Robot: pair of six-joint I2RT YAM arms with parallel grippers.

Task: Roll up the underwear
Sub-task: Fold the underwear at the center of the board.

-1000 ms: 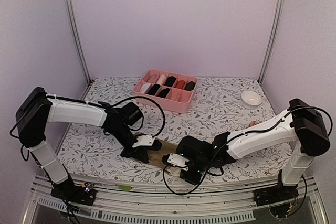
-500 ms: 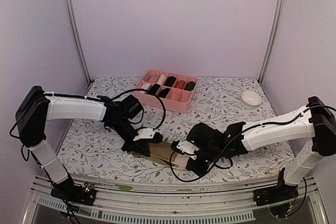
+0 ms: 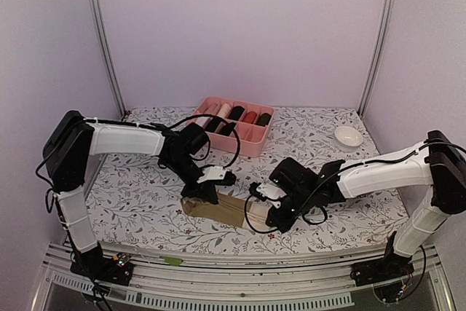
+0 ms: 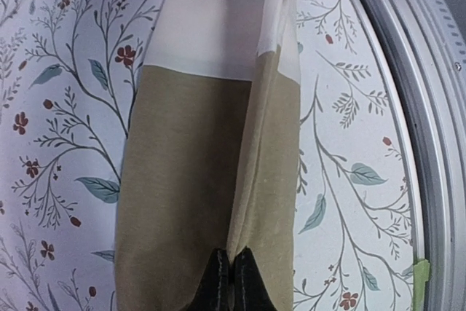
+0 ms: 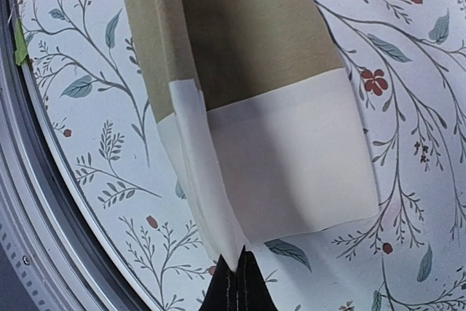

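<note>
Underwear [image 3: 222, 209], olive-brown with cream waistband, lies folded on the floral tabletop [image 3: 320, 143] near its front edge. Left jaws fully closed, pinching a raised olive fold; right jaws likewise (pinching the cream waistband edge).

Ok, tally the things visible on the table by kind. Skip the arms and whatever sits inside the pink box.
olive-brown underwear: 1
pink divided box: 1
white bowl: 1
Total: 3
</note>
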